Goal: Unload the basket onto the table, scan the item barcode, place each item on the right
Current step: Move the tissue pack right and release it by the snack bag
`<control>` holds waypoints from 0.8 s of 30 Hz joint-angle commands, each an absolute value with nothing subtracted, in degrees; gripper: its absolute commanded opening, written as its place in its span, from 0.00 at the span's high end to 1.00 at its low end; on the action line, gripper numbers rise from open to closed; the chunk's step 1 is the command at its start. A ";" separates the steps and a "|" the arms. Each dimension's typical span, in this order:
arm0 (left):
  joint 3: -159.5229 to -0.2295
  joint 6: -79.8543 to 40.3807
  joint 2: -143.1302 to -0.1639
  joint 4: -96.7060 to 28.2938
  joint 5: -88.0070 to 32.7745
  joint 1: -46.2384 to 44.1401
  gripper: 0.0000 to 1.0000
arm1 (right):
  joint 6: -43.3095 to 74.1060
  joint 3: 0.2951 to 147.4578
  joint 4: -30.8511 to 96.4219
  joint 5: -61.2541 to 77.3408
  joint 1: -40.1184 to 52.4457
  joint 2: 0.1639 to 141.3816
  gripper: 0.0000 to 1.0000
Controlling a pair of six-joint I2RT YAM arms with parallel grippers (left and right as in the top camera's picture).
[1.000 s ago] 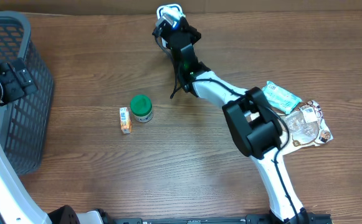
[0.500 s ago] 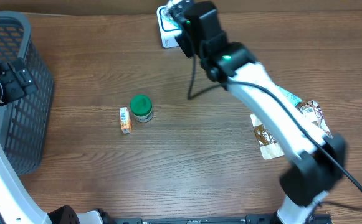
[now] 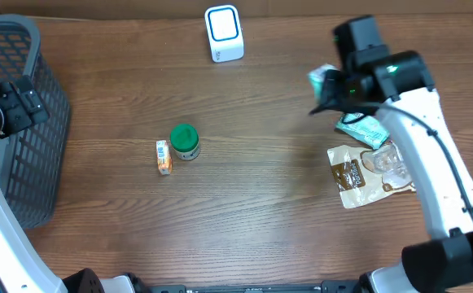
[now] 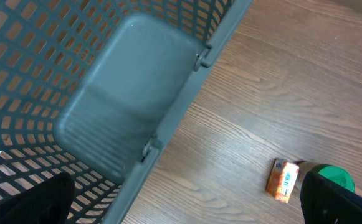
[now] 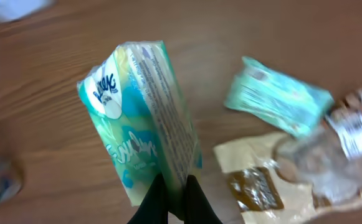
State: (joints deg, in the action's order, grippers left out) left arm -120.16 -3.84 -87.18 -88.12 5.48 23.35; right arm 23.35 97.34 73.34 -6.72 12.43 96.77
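A white scanner with a blue ring [image 3: 224, 32] stands at the back of the table. My right gripper [image 5: 173, 200] is shut on the lower edge of a green-and-white soft packet [image 5: 143, 118], held above the wood on the right side [image 3: 324, 80], well away from the scanner. The packet's printed side panel faces the right wrist camera. My left gripper [image 4: 187, 199] hangs open and empty beside the grey basket [image 4: 131, 93], its dark fingers [image 4: 339, 202] at the frame's lower corners.
A small orange carton [image 3: 164, 156] and a green-lidded jar [image 3: 185, 141] sit left of centre. A teal packet [image 3: 366, 129] and a brown-and-clear snack bag [image 3: 370, 171] lie at the right, just below the held packet. The basket fills the far left [image 3: 24, 122].
My right arm has swung from the scanner at the back to the right side, carrying the packet with it. The left arm has stayed still.
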 commanded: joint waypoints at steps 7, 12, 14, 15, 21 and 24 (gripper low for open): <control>-120.90 -2.74 -87.33 -88.05 5.96 23.55 0.00 | 26.89 78.81 61.56 2.90 -2.28 99.11 0.96; -120.90 -2.74 -87.33 -88.03 5.96 23.55 0.01 | 26.65 72.51 56.51 3.36 -5.89 99.13 0.83; -120.90 -2.74 -87.33 -88.05 5.96 23.55 0.00 | 26.57 71.96 56.21 3.16 -6.26 99.13 0.70; -120.90 -2.74 -87.33 -88.03 5.96 23.55 0.00 | 26.44 71.99 56.25 3.11 -6.24 99.13 0.65; -120.90 -2.74 -87.33 -88.03 5.96 23.55 0.01 | 22.09 75.26 60.05 6.90 -6.04 99.02 0.48; -120.90 -2.74 -87.33 -88.03 5.96 23.55 0.01 | 19.53 79.37 63.51 10.98 -5.37 98.45 0.47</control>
State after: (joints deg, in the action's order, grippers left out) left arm -120.16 -3.84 -87.20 -88.12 5.45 23.35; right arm 22.98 74.54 62.87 6.31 -6.11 99.39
